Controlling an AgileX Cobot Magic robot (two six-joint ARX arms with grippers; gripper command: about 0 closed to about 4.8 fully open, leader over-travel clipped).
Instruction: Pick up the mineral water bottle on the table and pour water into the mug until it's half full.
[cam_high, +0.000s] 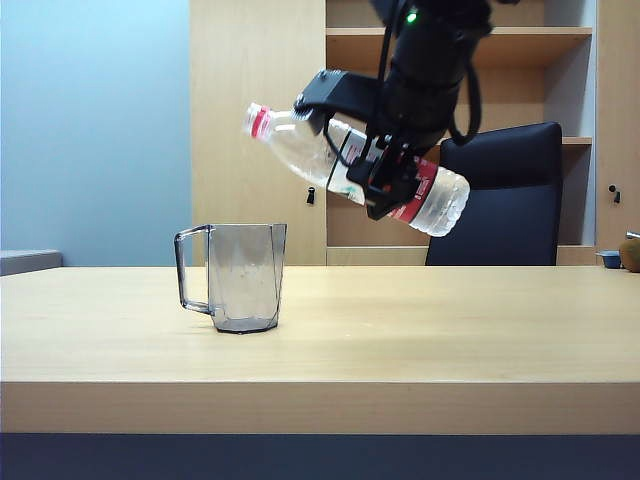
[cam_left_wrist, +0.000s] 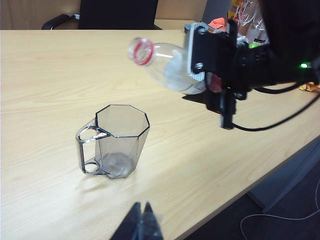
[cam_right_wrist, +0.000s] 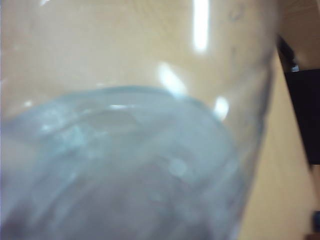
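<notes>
My right gripper is shut on the mineral water bottle, gripping it at the white-and-red label. The bottle hangs tilted in the air, base down to the right. Its open mouth with the red ring points left and slightly up, above and to the right of the mug. The grey faceted mug stands upright on the table, handle to the left in the exterior view. I cannot make out water in it. The bottle's clear wall fills the right wrist view. My left gripper is shut and empty, in the air near the table edge, short of the mug.
A black office chair and wooden shelving stand behind the table. Small objects lie at the table's far right. The table's front edge runs close to my left gripper.
</notes>
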